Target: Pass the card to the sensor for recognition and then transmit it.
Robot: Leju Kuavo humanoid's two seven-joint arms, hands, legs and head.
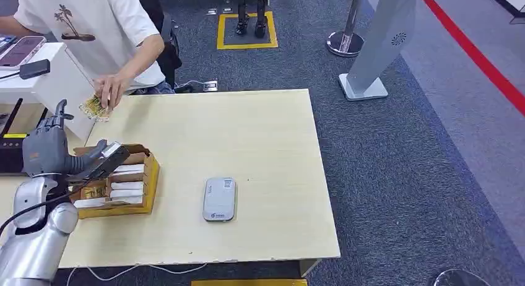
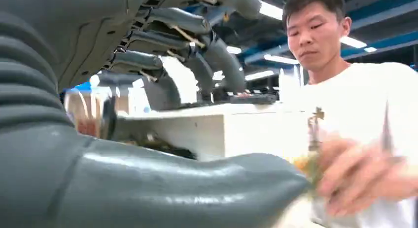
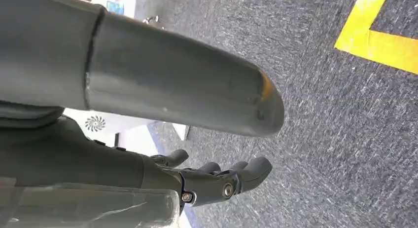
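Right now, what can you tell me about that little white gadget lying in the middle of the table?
The card sensor is a small, flat device with rounded corners and a white, plastic-looking shell. A small label sits near its far edge and a small mark near its near edge. It lies flat on the light wooden table, to the right of the yellow card box. Nothing touches it but the tabletop.

Matt pale wood-grain table [image 1: 266, 143]
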